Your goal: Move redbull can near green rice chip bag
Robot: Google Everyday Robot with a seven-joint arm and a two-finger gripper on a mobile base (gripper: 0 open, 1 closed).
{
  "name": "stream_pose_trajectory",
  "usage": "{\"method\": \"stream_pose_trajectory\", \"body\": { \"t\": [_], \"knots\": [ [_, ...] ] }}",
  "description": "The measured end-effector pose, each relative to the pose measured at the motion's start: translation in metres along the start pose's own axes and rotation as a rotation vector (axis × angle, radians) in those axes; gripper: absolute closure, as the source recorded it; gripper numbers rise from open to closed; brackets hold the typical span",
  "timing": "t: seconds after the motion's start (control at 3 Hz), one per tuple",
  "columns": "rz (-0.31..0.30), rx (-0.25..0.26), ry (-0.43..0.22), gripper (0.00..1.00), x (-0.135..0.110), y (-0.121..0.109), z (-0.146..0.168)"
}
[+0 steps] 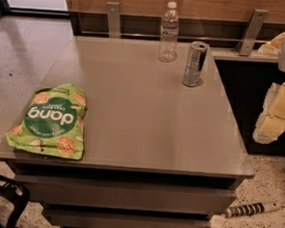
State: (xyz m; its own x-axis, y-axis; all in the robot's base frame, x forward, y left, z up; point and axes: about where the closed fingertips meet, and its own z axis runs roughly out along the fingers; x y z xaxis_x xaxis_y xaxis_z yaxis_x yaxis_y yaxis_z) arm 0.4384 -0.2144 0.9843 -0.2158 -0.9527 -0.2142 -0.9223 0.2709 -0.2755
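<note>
Nearest us lies the green rice chip bag (49,121), at the front-left corner of the table (146,135). The redbull can (194,64) stands upright at back right, well apart. Our gripper (273,116) hangs off the right edge, and it is fully open. We judge the reach and grasp come next.

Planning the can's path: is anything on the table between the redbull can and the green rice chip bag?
Nothing visible. Bare tabletop runs from the redbull can, far right, to the green rice chip bag, near left. The water bottle stands farther back, off that line. The gripper hangs beyond the tabletop's right edge.
</note>
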Motion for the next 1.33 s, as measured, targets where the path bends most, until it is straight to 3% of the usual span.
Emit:
{"method": "stream_pose_trajectory", "body": {
  "t": [0.33,0.67,1.0,1.33],
  "knots": [
    [0.000,0.000,0.000,0.00,0.000,0.000,0.000],
    [0.046,0.017,-0.063,0.00,0.004,-0.022,0.007],
    [0.106,0.054,-0.171,0.00,0.015,-0.056,0.016],
    [0.151,0.110,-0.320,0.00,0.027,-0.092,0.026]
  ]
}}
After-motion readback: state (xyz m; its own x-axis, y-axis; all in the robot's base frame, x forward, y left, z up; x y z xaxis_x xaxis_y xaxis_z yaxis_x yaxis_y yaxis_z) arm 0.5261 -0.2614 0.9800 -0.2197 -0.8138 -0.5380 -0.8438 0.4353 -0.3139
